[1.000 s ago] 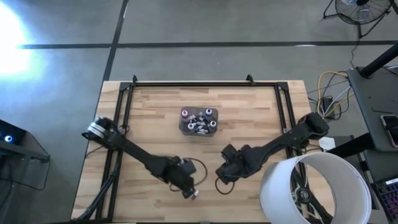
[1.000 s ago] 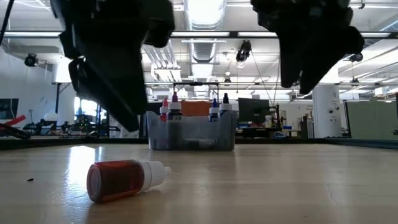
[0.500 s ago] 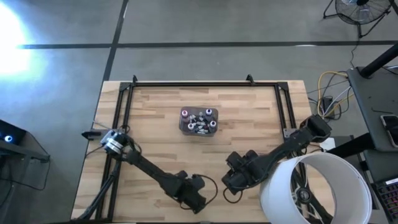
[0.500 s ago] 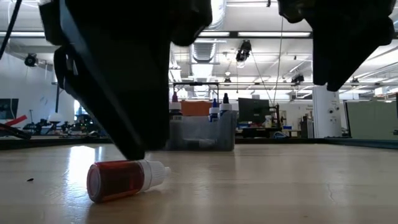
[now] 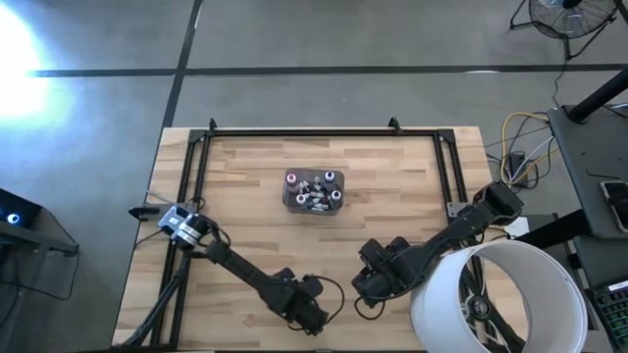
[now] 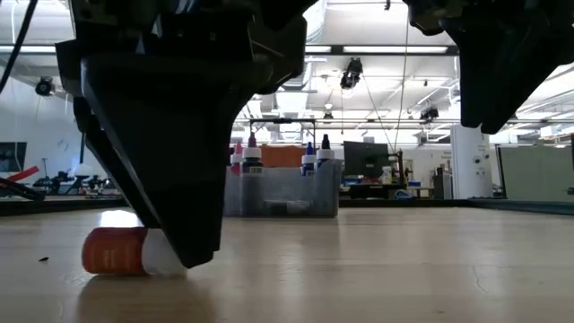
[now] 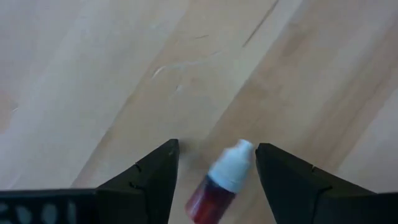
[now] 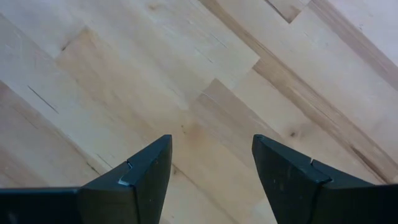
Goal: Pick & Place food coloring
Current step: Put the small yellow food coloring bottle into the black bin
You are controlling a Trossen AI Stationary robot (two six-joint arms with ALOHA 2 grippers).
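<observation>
A small red food coloring bottle [image 6: 115, 251] with a white cap [image 7: 235, 165] lies on its side on the wood near the table's near edge. My left gripper [image 7: 217, 146] stands open over it, pointing down, with one finger on each side of the cap end; in the high view the gripper [image 5: 311, 320] hides the bottle. Several more bottles stand and lie in a grey tub [image 5: 313, 191] at the table's middle. My right gripper [image 8: 211, 138] hangs open over bare wood to the right of the left one [image 5: 368, 287]. My left gripper has the bottle's cap end [image 7: 239, 155] between its open fingers. One dark finger [image 6: 193, 251] stands in front of the cap in the low view. I cannot tell whether a finger touches the bottle. The bottle lies flat on the table.
A big white round bin [image 5: 496, 294] stands at the table's near right corner, close to my right arm. A black rail frame [image 5: 314, 132] runs along the far edge and both sides. Bare wood lies between the tub and the grippers.
My left gripper has gone toward the near edge and come down over the red bottle. The bottle has shifted along the table and turned, and its base now faces the low camera less. My right gripper has drifted toward the table's right near corner.
</observation>
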